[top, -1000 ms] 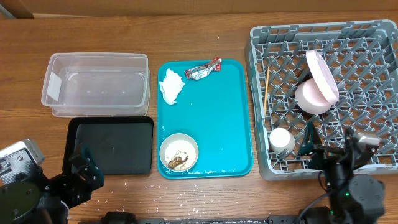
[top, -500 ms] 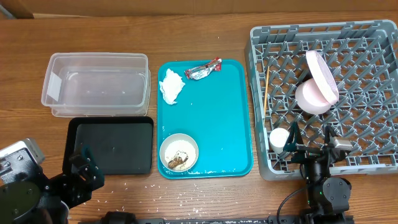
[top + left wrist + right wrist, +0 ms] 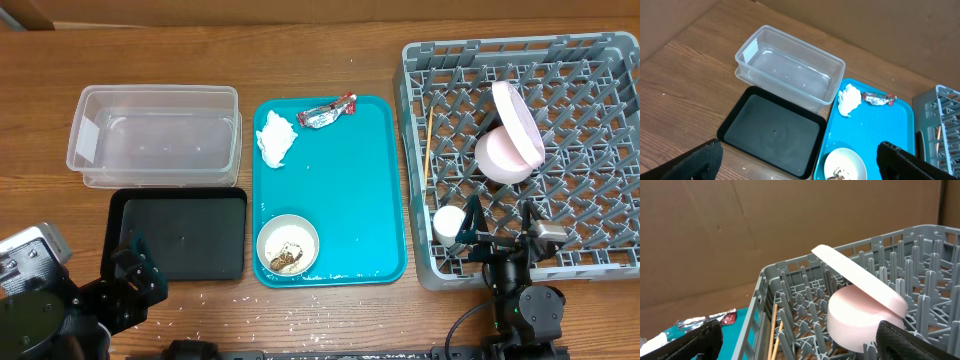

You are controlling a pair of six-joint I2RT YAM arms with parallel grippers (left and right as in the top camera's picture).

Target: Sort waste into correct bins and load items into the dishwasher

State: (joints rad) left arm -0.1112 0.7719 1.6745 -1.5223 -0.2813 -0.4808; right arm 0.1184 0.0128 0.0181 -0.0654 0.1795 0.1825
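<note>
The grey dish rack [image 3: 560, 60] holds the tilted white plate [image 3: 518, 120] resting on the pink bowl [image 3: 497, 160], and the chopsticks [image 3: 429, 145] lie along its left side. The right wrist view shows the plate [image 3: 855, 275], the pink bowl [image 3: 860, 322] and the chopsticks [image 3: 773, 332]. The napkin [image 3: 275, 138], the foil wrapper [image 3: 328, 112] and the cream bowl [image 3: 288, 245] with brown scraps sit on the teal tray [image 3: 350, 190]. My right gripper [image 3: 498, 225] [image 3: 805, 342] is open and empty over the rack's front edge. My left gripper [image 3: 135, 272] [image 3: 797, 162] is open and empty, near the black tray [image 3: 180, 235].
The clear tub [image 3: 155, 135] stands behind the black tray. A small white round object [image 3: 450, 222] sits in the rack's front left corner, just left of my right gripper. White grains are scattered on the wood in front of the trays.
My right gripper has shifted left along the rack's front edge, toward the small white object, then held still. The left arm has not moved.
</note>
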